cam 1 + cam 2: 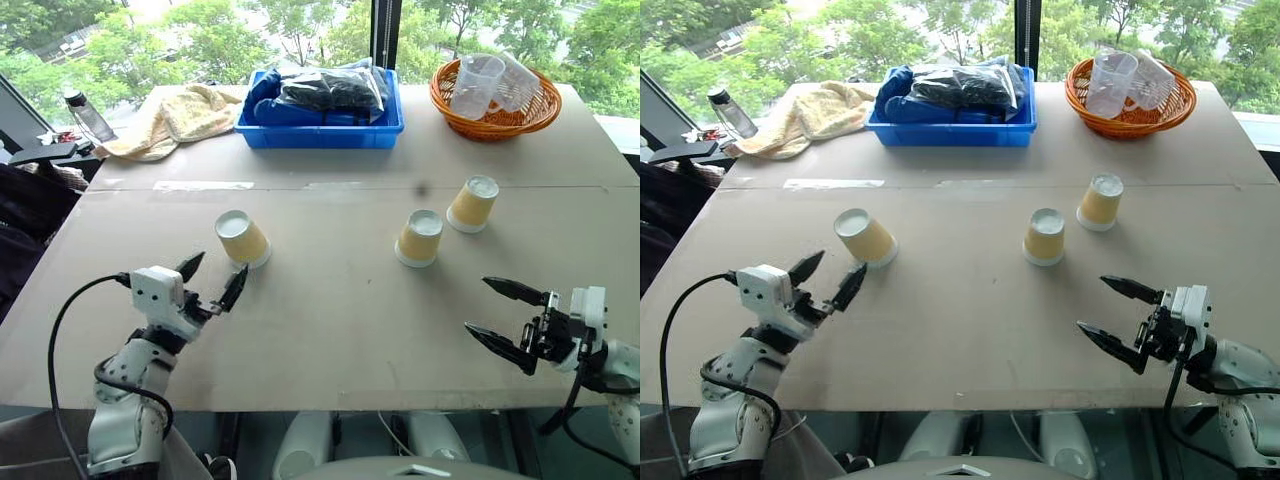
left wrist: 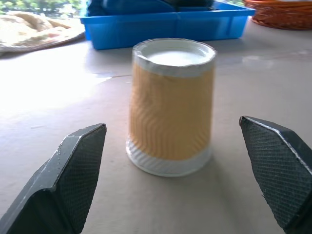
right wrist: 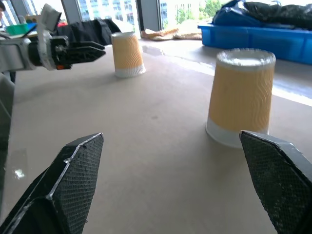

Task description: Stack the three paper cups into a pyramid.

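The left gripper is held spread wide and empty, with the left paper cup standing upside down on the table just ahead of its fingertips, untouched. The right gripper is likewise spread and empty, low over the table's near edge. The middle paper cup and the right paper cup, both inverted, are set well ahead of it, near each other but apart.
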### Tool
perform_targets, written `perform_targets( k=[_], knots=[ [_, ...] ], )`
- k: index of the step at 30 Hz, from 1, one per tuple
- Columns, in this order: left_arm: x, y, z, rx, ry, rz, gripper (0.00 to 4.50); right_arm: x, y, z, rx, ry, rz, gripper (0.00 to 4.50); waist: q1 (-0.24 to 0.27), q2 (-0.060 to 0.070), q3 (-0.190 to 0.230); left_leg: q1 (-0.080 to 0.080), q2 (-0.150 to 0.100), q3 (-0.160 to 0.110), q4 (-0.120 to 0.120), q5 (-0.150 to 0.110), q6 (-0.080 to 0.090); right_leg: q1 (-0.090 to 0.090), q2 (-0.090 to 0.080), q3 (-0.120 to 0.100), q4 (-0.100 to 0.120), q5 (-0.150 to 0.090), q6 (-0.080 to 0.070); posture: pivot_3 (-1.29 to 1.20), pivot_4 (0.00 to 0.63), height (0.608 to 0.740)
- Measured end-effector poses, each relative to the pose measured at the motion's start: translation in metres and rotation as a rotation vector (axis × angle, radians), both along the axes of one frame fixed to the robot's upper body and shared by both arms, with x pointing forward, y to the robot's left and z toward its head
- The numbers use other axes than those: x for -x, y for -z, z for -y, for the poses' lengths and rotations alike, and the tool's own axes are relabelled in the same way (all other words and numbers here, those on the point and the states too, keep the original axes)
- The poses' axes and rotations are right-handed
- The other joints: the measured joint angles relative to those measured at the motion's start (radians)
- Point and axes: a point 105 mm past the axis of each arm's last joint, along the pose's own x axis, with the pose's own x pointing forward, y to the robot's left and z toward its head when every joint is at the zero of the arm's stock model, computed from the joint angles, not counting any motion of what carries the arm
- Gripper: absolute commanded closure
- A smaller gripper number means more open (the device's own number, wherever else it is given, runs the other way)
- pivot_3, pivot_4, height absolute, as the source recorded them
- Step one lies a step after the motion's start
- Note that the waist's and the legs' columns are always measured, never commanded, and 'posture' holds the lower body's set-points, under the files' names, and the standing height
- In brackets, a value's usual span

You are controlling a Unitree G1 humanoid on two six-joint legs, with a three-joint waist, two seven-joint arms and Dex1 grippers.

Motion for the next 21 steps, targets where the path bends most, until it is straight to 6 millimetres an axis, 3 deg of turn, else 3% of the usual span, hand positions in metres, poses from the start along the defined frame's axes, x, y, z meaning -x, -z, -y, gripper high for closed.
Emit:
perform_targets(
  k=[3, 11, 21],
  knots=[
    [-0.010, -0.004, -0.004, -0.013, -0.029, 0.012, 0.00, -0.003, -0.014, -0.007, -0.019, -0.007, 0.036, 0.10, 0.003, -0.002, 0.000, -0.001, -0.001, 0.000, 0.000, 0.002, -0.003, 0.000, 0.000, 0.000, -0.001, 0.000, 0.000, 0.00, 0.150, 0.740],
    [-0.028, -0.008, 0.019, -0.069, 0.072, 0.025, 0.00, -0.005, -0.028, -0.015, -0.109, 0.032, 0.047, 0.10, 0.002, -0.003, 0.000, -0.001, 0.000, 0.000, 0.000, 0.002, -0.004, 0.000, 0.000, 0.000, 0.000, 0.000, 0.000, 0.00, 0.150, 0.740],
    [-0.038, -0.012, 0.019, -0.096, 0.092, 0.022, 0.00, -0.005, -0.028, -0.015, -0.105, 0.056, 0.035, 0.10, 0.000, -0.003, 0.000, -0.001, -0.001, 0.000, 0.000, 0.002, -0.003, 0.000, 0.000, 0.000, 0.000, 0.000, 0.000, 0.00, 0.150, 0.740]
  ],
)
